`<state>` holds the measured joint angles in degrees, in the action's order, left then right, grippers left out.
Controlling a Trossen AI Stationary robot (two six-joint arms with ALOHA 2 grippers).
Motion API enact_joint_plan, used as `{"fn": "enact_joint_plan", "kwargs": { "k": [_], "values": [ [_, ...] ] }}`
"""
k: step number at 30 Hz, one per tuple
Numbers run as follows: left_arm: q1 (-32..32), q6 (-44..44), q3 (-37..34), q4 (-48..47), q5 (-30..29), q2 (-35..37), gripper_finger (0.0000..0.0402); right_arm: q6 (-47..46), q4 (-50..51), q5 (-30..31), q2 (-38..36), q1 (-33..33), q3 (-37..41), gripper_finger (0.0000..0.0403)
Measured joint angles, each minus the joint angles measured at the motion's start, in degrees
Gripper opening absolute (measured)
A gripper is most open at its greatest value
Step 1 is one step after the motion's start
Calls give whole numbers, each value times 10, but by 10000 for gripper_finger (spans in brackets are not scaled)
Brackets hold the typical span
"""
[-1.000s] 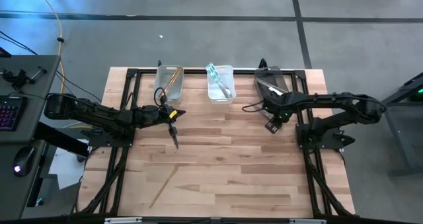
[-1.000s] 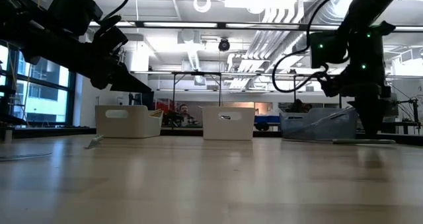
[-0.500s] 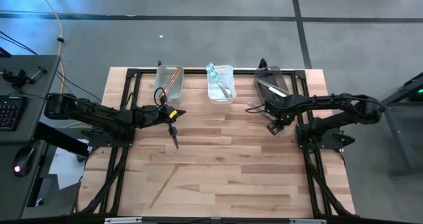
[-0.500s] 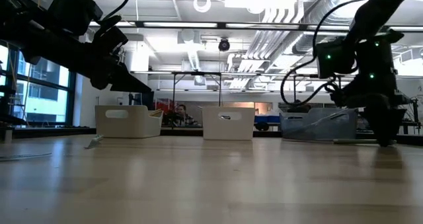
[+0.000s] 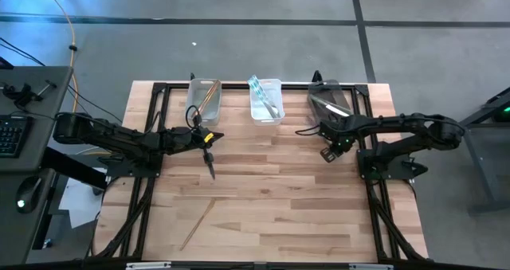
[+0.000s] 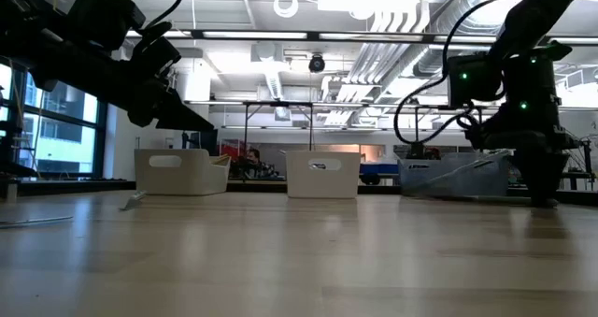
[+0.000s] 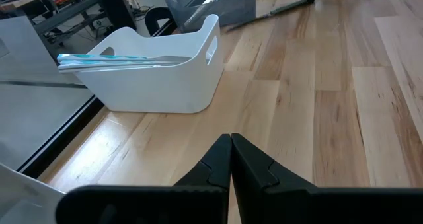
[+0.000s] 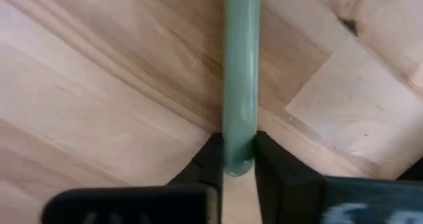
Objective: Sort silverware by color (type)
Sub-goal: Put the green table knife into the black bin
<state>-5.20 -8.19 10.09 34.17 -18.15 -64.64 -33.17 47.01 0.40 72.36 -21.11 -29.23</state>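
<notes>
Right gripper (image 5: 327,152) is sitting low at the table (image 5: 279,206), right of centre, just near of the grey bin (image 5: 327,100). In the right wrist view its fingers (image 8: 210,159) are clamping the end of a grey-green cutlery piece (image 8: 240,72), which is lying flat on the wood. In the low view the same gripper (image 6: 540,197) is reaching down to the tabletop at the right.

Left gripper (image 5: 209,160) is hanging over the left-centre of the table, pointing toward the right side, near the tan bin (image 5: 205,101). In the left wrist view its fingertips (image 7: 231,145) are pressed together with nothing between them.

Three bins are lined up along the far edge. The tan bin on the left is holding gold-tan cutlery (image 5: 209,95). The white bin (image 5: 266,101) in the middle is holding pale teal cutlery (image 5: 264,95), also showing over its rim in the left wrist view (image 7: 119,60). The grey bin on the right is holding light silvery pieces (image 5: 325,105); exact types are too small to tell.

One gold-tan piece (image 5: 197,225) is lying diagonally on the near-left part of the table, well apart from both grippers.
</notes>
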Motion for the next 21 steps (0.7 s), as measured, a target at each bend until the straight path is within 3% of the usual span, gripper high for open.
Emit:
{"fn": "enact_joint_plan", "kwargs": {
  "k": [9, 21],
  "values": [
    [0, 0, 0, 0, 0, 0, 0, 2, -82, -2, -24, 57, 2, 3],
    [0, 0, 0, 0, 0, 0, 0, -29, -98, 23, -76, 93, 2, 1]
  ]
}}
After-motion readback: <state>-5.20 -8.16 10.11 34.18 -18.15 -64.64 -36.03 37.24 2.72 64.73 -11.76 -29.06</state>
